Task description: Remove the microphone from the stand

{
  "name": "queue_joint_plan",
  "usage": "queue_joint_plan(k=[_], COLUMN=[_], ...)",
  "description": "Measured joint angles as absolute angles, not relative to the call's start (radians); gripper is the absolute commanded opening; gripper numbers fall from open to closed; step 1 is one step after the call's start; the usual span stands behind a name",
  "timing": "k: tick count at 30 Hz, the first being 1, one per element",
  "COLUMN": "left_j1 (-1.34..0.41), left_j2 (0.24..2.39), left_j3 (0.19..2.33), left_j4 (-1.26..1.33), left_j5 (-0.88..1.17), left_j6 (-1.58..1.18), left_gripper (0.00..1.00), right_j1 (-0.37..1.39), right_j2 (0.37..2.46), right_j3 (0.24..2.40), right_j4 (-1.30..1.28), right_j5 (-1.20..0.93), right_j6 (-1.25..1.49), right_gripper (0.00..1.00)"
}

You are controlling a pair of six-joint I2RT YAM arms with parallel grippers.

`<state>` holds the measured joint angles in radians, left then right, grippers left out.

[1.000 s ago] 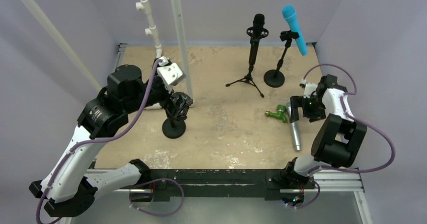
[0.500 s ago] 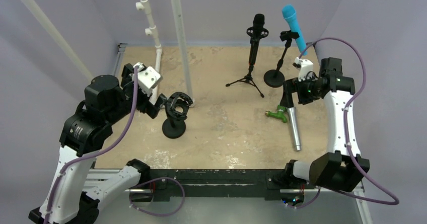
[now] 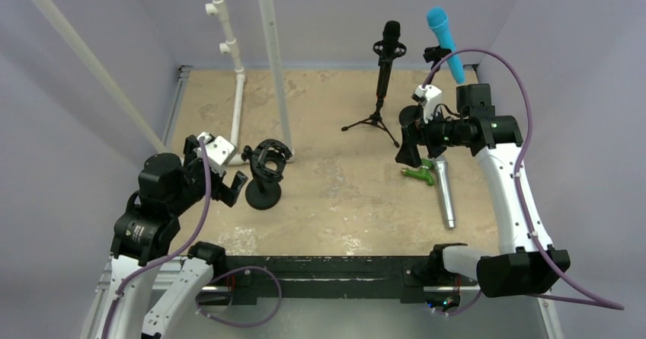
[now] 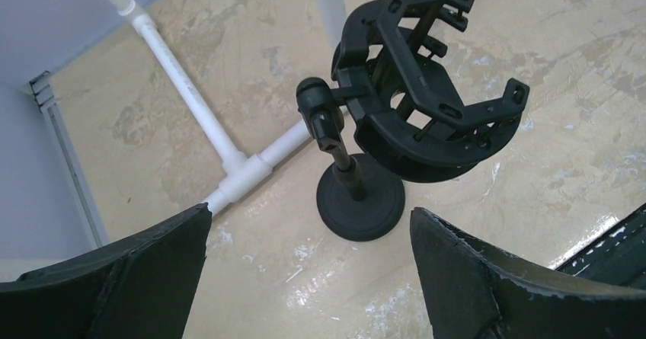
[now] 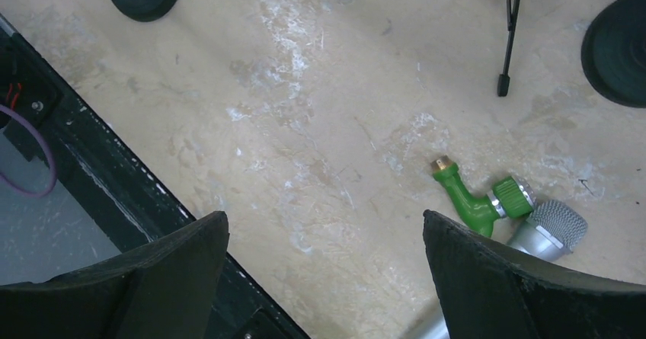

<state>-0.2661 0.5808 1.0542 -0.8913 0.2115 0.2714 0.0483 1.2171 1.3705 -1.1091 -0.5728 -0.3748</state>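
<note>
From above, my left gripper (image 3: 235, 185) hangs well above the table (image 3: 343, 202), just at 9 o'clock of the stand (image 3: 266, 169), near it but apart from it. The jaws are spread and hold nothing. The stand's ring cradle is bare. The silver microphone (image 3: 444, 196) lies flat on the table well off at 3 o'clock of the stand, its head touching a green fitting (image 3: 418, 174). My right gripper (image 3: 405, 150) hovers just at 11 o'clock of that fitting, clear of it, jaws released. At the far edge, a black microphone (image 3: 390, 36) stands upright on a tripod (image 3: 373, 122), and at its 3 o'clock a blue microphone (image 3: 445, 42) tilts in its own round-based holder.

Left wrist view: my left fingers (image 4: 129, 278) sit wide apart at the bottom corners, gripping nothing. The stand rises between them toward 12 o'clock, its cradle tilted toward 1 o'clock above the round foot. A white pipe (image 4: 238, 173) lies on the table at the foot's 10 o'clock.

Right wrist view: my right fingers (image 5: 518, 286) are spread and hold nothing. The green fitting lies on the table at 2 o'clock of the gap, and the silver microphone's mesh head touches it, just above my right-hand finger.
</note>
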Motion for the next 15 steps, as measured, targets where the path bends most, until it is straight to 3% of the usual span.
queue_joint_plan(k=[15], left_j1=[-0.209], left_j2=[0.535], left_j3=[0.732], left_j4=[-0.692], left_j5=[0.304], left_j6=[0.265], left_gripper=[0.98], right_j1=[0.067], right_j2=[1.210], right_j3=[1.377], right_j4=[-1.067], right_j5=[-0.630], right_j6=[-0.374], right_gripper=[0.96])
